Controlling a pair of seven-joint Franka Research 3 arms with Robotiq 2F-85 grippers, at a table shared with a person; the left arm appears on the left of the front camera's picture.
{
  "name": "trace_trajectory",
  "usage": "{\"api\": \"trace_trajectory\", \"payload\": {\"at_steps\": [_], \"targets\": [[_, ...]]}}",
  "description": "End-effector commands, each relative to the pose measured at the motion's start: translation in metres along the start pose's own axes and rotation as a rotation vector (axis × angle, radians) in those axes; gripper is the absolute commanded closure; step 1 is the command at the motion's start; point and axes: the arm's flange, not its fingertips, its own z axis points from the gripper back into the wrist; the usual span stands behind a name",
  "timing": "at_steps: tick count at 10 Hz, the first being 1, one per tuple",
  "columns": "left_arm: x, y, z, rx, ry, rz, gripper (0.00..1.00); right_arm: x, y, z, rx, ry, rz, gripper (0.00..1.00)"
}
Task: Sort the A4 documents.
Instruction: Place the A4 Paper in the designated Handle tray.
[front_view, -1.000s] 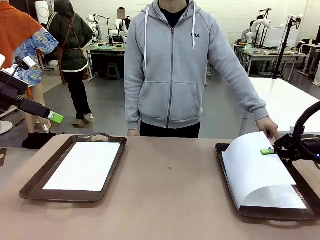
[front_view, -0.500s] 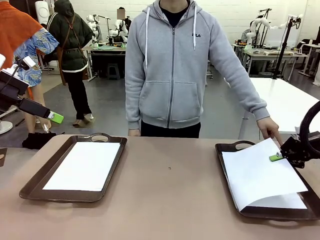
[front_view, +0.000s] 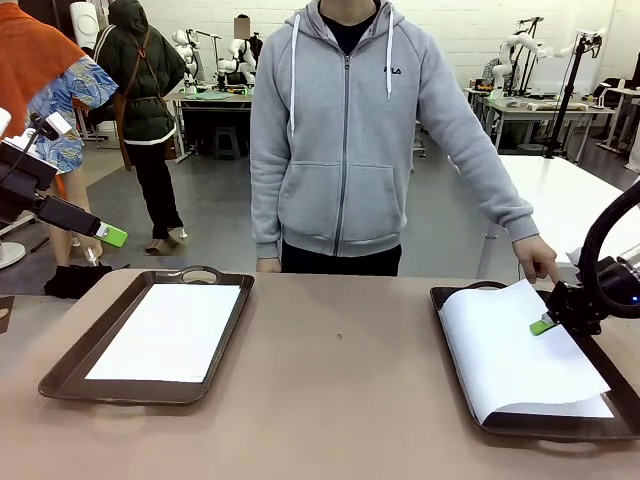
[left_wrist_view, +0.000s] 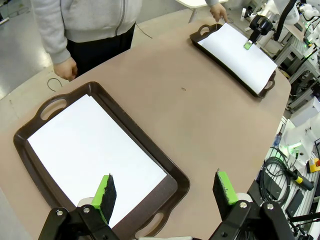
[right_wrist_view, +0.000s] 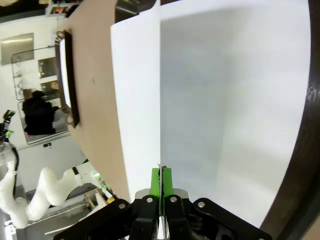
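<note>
White paper is pinched between the closed green pads of the right hand (front_view: 545, 323), which grips the far right edge of the top A4 sheet (front_view: 510, 350) over the right tray (front_view: 452, 340). In the right wrist view the fingers (right_wrist_view: 161, 182) meet on the sheet's edge with no gap. The lifted sheet slopes down to the left and rests on a second sheet (front_view: 575, 407) lying flat on the tray floor. The person's hand (front_view: 540, 258) points a finger down at the tray's far right corner, just beside the right hand.

Left hand (front_view: 108, 236) hangs above the far left of the bench (front_view: 340, 380), its jaws spread wide and holding nothing; in the left wrist view its 2 fingertips (left_wrist_view: 106, 192) stand well apart over the near end of the left tray (front_view: 70, 370), where 1 sheet (front_view: 170, 330) lies flat.

Compared with 1 second ago, the held sheet no longer curls over in a tall arch; it lies lower and flatter, and the right hand sits lower and farther right. The left hand and left tray are unchanged.
</note>
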Motion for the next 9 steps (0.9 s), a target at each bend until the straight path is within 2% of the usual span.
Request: {"api": "trace_trajectory", "payload": {"at_steps": [1, 5, 9], "targets": [[-0.0001, 0.0006, -0.0005, -0.006, -0.005, 0.000, 0.00, 0.0003, 0.0064, 0.0005, -0.090, 0.007, -0.012, 0.99], [-0.0001, 0.0006, -0.0005, -0.006, -0.005, 0.000, 0.00, -0.0040, 0.0068, 0.0076, -0.140, -0.031, -0.014, 0.99], [-0.0001, 0.0006, -0.0005, -0.006, -0.005, 0.000, 0.00, -0.0054, 0.0074, 0.0030, -0.162, -0.018, -0.023, 0.99]]}}
